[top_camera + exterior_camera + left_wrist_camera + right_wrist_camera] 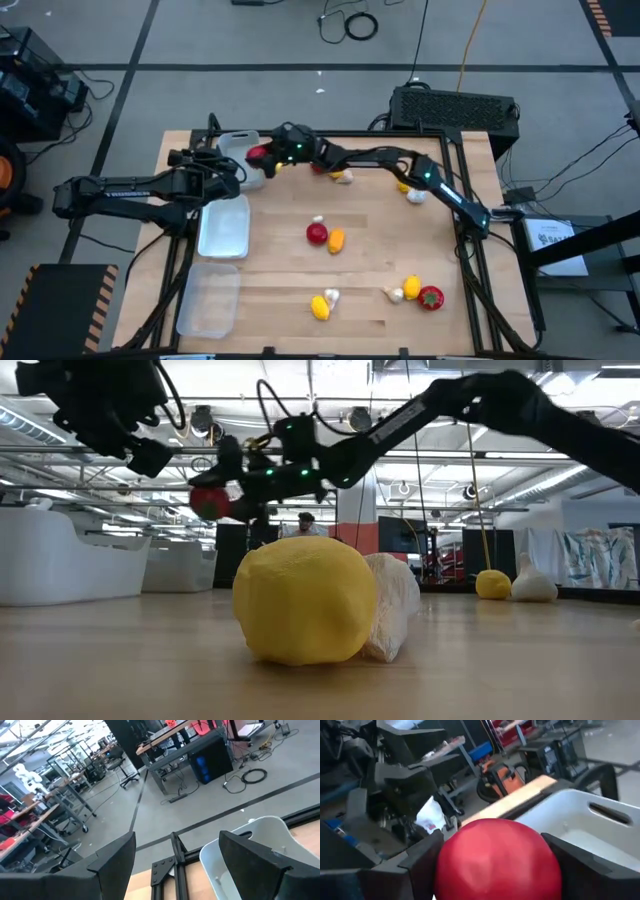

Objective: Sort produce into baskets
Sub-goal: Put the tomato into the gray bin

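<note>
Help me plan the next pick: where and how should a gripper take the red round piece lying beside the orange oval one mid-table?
Probably from straight above, fingers across the red round piece on the diagonal from near left to far right: the orange oval piece touches its right side, and a small whitish piece sits against its far side.

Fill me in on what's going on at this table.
The right gripper holds a round red produce piece above the pale plastic tray at the table's far left corner. The left gripper waits open beside that tray, holding nothing. Two more trays lie along the left edge; red, yellow and whitish pieces lie scattered on the wooden table.
</note>
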Available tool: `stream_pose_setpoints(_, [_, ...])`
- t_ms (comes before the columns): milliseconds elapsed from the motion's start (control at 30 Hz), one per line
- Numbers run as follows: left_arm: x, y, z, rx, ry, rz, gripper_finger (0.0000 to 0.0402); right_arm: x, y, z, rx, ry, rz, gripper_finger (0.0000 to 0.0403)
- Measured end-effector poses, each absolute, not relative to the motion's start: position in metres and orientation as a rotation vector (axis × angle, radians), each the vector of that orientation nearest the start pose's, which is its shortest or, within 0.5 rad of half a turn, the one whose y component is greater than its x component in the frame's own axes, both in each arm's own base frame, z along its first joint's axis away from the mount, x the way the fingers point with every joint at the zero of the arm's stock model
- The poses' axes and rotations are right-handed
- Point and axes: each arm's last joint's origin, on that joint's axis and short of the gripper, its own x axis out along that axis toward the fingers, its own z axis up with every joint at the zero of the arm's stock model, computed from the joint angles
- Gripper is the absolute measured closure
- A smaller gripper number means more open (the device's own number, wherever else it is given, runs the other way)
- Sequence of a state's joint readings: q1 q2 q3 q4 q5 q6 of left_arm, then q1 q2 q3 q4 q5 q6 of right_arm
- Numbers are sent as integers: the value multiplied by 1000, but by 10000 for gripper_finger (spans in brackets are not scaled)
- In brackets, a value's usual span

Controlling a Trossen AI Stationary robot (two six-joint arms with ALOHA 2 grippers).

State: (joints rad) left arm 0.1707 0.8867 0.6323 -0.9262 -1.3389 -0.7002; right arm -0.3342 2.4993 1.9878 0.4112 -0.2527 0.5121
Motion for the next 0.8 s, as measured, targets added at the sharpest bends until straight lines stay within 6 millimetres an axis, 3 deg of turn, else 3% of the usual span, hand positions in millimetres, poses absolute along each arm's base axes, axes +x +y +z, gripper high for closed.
stream_pose_setpoints(233, [127, 50, 236, 177, 544, 1558, 109, 566, -173, 165, 505, 55, -85, 108])
stream_pose_setpoints(600, [127, 50, 236, 171, 545, 1555, 109, 566, -177, 158, 470, 81, -99, 41])
stream_pose_setpoints(800, [127, 50, 236, 172, 545, 1555, 109, 566, -177, 159, 477, 79, -100, 34])
